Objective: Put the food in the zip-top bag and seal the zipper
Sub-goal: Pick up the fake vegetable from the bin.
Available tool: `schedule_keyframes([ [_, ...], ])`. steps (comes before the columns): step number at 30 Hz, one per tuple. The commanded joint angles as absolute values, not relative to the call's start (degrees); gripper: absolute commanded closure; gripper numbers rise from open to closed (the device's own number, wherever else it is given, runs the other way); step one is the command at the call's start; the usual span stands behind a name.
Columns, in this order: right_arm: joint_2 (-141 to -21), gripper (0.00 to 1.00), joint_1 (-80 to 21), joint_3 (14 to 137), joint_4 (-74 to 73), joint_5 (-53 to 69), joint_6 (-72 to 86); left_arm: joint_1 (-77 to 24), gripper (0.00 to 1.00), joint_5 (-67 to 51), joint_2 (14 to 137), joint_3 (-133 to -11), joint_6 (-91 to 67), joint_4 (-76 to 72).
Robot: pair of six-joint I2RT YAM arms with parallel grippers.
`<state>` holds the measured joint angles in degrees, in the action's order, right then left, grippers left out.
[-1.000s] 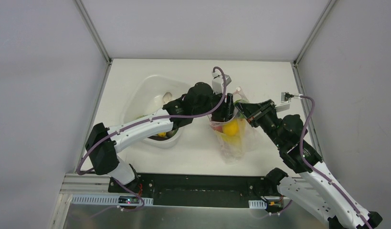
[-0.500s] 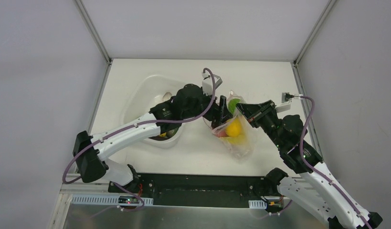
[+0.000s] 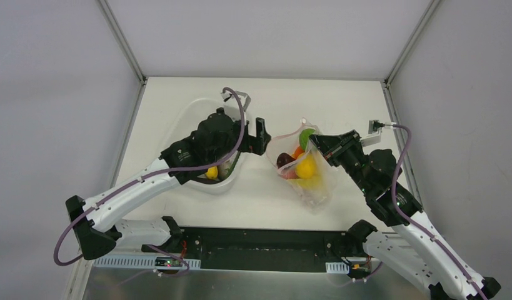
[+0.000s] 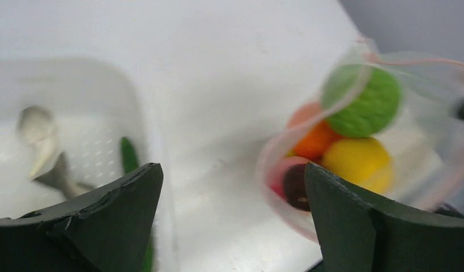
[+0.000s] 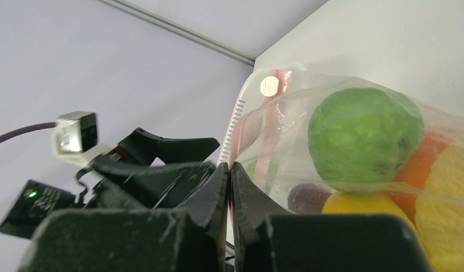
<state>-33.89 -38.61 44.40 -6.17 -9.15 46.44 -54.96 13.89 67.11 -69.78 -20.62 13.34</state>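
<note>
My right pincer (image 5: 230, 170) pinches the crinkly clear zip-top bag (image 5: 289, 90) at its rim, rounded knobbly food (image 5: 362, 133) inside; my left pincer (image 4: 232, 178) hangs spread above the smooth desk (image 4: 218, 85).

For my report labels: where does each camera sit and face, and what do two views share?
Top external: above and behind, looking down at the table; left arm, right arm show.
Left wrist: on left arm, faces tub and zip-top bag; open left pincer shows.
Right wrist: on right arm, faces the bag; right pincer, shut on it, shows.
Shared by both wrists: green food.
</note>
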Motion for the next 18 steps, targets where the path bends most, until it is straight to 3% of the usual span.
schedule_keyframes([
  [1,-33.58,0.94,-38.34,47.07,-4.29,-9.87,45.58,-45.79,0.01,22.37,64.83,-64.38,-24.22,18.73],
  [5,-33.79,0.94,-38.32,47.17,-4.65,-9.69,45.68,-34.38,0.01,19.66,67.83,-62.16,-26.44,21.96],
  [8,-34.21,0.94,-38.33,47.33,-4.66,-9.6,45.77,-28.18,0.07,16.34,73.77,-63.27,-26.28,22.39],
  [12,-34.71,0.94,-38.38,47.47,-4.66,-8.82,45.9,-25.86,0.08,15.69,84.0,-69.32,-24.72,23.59],
  [18,-34.26,0.94,-38.32,47.6,-4.81,-8.2,46.06,-24.45,0.19,16.39,98.62,-79.5,-24.3,27.09],
])
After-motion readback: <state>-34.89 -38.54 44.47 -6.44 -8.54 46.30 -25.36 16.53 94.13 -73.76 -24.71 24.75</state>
